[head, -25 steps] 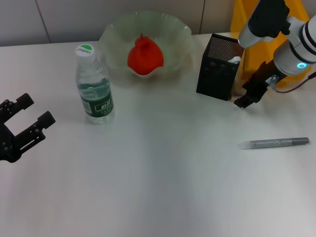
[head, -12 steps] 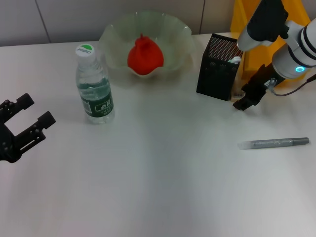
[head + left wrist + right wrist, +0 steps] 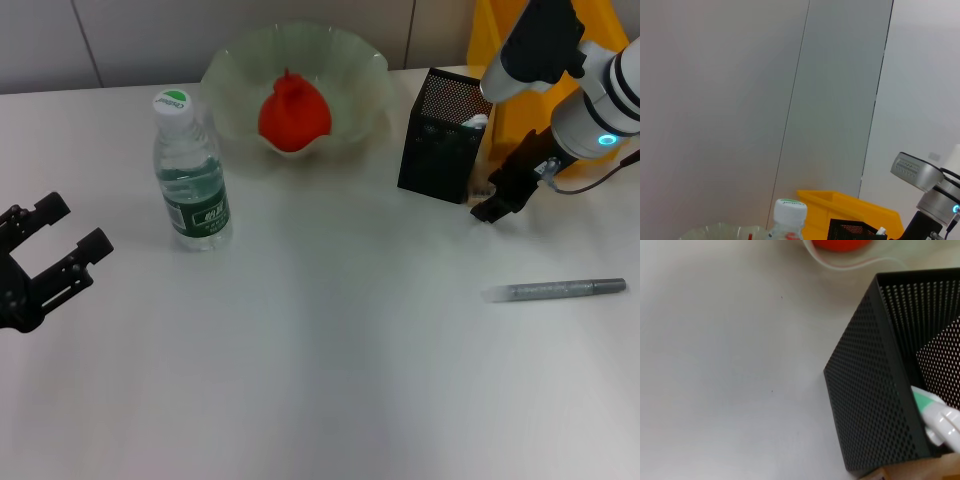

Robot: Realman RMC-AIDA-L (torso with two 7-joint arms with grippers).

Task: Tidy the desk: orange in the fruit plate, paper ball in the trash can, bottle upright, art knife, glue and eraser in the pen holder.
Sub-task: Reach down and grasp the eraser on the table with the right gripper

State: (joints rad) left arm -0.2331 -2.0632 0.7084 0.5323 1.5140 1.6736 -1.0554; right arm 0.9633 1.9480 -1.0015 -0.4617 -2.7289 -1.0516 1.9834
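Tabletop (image 3: 330, 350) largely tidied: bin (image 3: 520, 95) at 1 o'clock, orange (image 3: 294, 112) in plate (image 3: 225, 75) at 12, bottle (image 3: 190, 175) upright at 10, knife (image 3: 555, 290) loose at 3. Right tool (image 3: 497, 205) low beside holder (image 3: 440, 135), jaw state impossible to tell, likely after the eraser (image 3: 880, 474), barely visible at the holder's foot; risk of nudging the holder or pinning the eraser against it. Left tool (image 3: 45, 265) parked wide, empty, at 9; paper ball nowhere visible.

The black two-finger right gripper (image 3: 497, 203) has stayed in place beside the black square mesh pen holder (image 3: 441, 136).
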